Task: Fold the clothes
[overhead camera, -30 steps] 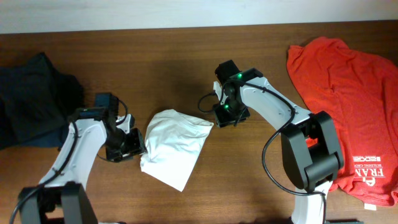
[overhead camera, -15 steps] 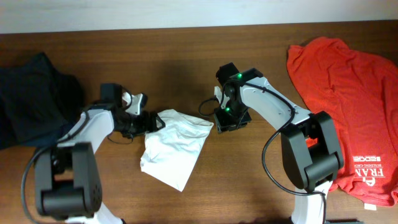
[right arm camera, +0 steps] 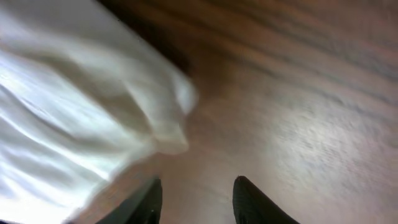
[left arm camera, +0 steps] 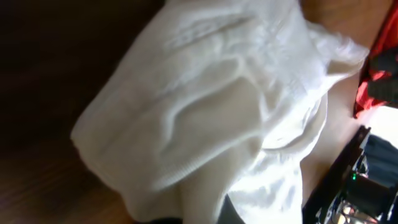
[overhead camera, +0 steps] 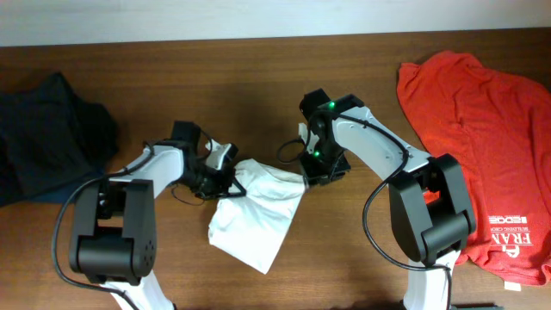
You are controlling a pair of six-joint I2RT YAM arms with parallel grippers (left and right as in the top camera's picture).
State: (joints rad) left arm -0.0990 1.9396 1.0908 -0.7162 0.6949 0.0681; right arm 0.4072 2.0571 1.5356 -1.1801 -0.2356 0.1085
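Note:
The white T-shirt (overhead camera: 258,215) lies in a crumpled bundle at the middle of the wooden table (overhead camera: 258,95). My left gripper (overhead camera: 229,176) is shut on the shirt's upper left edge. In the left wrist view the white cloth (left arm camera: 211,106) covers the middle of the frame and runs down into the jaws (left arm camera: 211,214). My right gripper (overhead camera: 317,176) stands open just beside the shirt's upper right corner. In the right wrist view only bare wood shows between its fingers (right arm camera: 196,186), with the cloth (right arm camera: 68,106) to their left. The small print is hidden.
A red T-shirt with white lettering (overhead camera: 482,129) lies spread at the right end of the table. Dark navy garments (overhead camera: 43,138) are heaped at the far left. The table's back edge meets a pale wall.
My left gripper has swung right to the shirt's upper left edge and shut on it. The white bundle has shifted right and toward the front. The right gripper has barely moved.

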